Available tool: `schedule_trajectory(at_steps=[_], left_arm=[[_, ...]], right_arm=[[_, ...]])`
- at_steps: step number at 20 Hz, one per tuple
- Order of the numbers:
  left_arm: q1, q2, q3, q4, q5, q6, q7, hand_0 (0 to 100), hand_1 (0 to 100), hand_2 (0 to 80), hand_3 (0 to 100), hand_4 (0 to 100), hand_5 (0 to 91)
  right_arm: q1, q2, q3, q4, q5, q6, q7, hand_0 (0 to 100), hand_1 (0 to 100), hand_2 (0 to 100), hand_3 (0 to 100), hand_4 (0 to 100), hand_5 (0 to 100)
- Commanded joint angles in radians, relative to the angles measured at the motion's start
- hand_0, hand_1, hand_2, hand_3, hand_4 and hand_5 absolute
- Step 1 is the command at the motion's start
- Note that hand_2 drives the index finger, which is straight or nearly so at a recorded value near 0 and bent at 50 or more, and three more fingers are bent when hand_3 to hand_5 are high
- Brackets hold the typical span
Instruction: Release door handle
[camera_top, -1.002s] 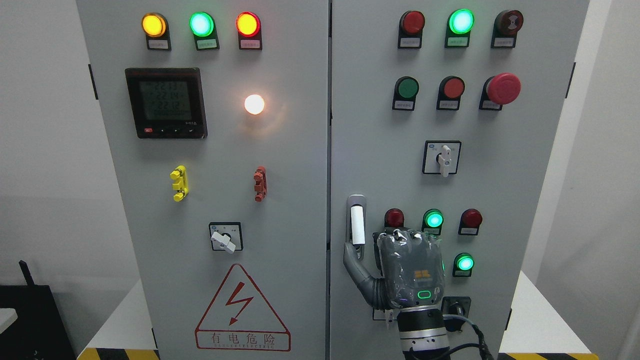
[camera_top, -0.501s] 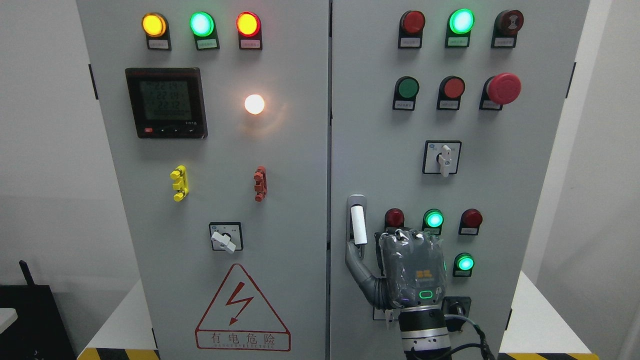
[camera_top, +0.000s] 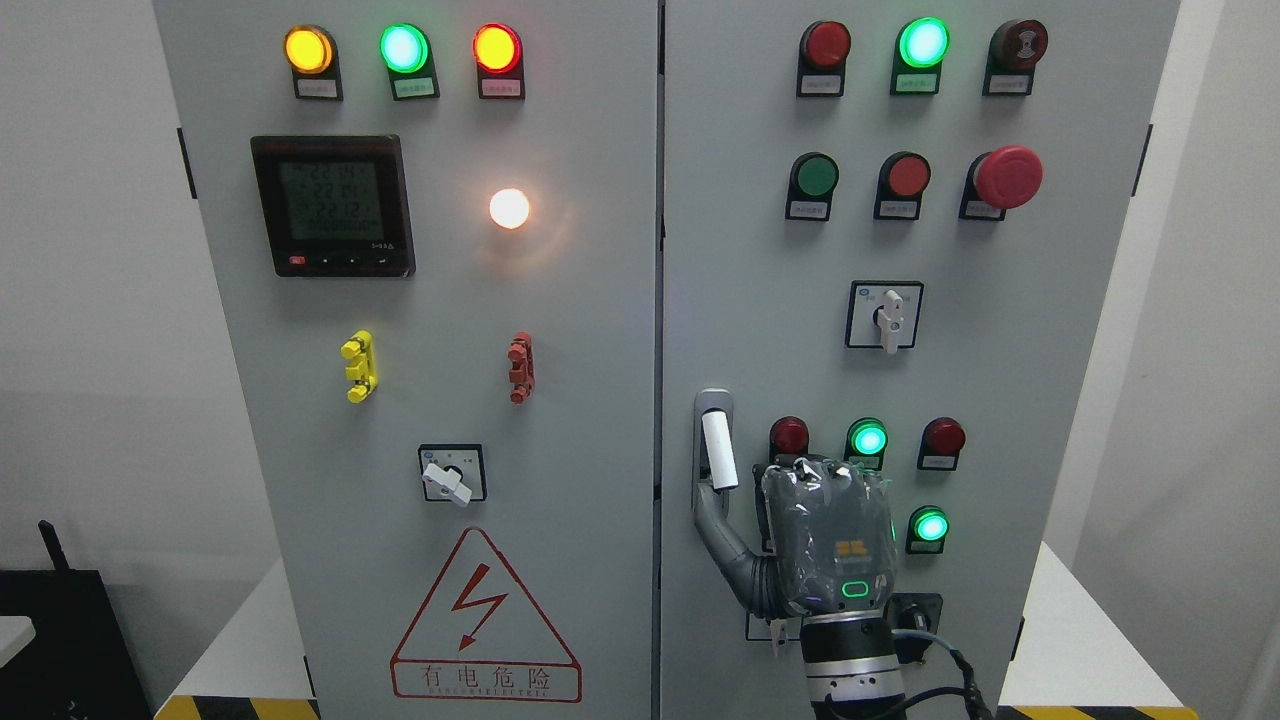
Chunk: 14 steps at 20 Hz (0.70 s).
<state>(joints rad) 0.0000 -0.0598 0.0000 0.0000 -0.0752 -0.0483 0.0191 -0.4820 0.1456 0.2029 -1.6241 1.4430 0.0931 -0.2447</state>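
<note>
Head view: the door handle (camera_top: 718, 447) is a white bar in a grey recessed plate on the right door (camera_top: 740, 250) of the cabinet, just right of the centre seam. Its long axis runs vertical, with a slight lean of the lower end to the right.

Right hand (camera_top: 815, 535) sits just right of and slightly below the handle, back of the hand toward the camera, arm coming up from the bottom edge right of the middle. The thumb (camera_top: 715, 515) reaches up and left, its tip meeting the handle's lower end or lying just behind it; whether it presses on the bar cannot be told from this angle. The other fingers are curled over toward the door and hidden behind the palm, so what they touch is unclear. They do not wrap the white bar.

Judgement: the thumb may be at work, swinging the bar's lower end to the right. Clearing it calls for drawing the thumb down and right, away from the handle. Risk: the small green lamp (camera_top: 930, 525) lies just right of the hand.

Left hand is not in view.
</note>
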Motion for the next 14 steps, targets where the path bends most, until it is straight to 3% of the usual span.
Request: schedule_trajectory(at_steps=[1, 14], left_arm=[[-0.003, 0.000, 0.002, 0.009, 0.000, -0.001, 0.001, 12, 39, 0.0, 0, 0, 0.0], [-0.003, 0.000, 0.002, 0.009, 0.000, -0.001, 0.001, 12, 39, 0.0, 0, 0, 0.0]], right_arm=[[0.002, 0.000, -0.010, -0.002, -0.004, -0.001, -0.001, 51, 11, 100, 100, 100, 100], [0.000, 0.000, -0.014, -0.003, -0.006, -0.001, -0.002, 51, 11, 100, 100, 100, 100]])
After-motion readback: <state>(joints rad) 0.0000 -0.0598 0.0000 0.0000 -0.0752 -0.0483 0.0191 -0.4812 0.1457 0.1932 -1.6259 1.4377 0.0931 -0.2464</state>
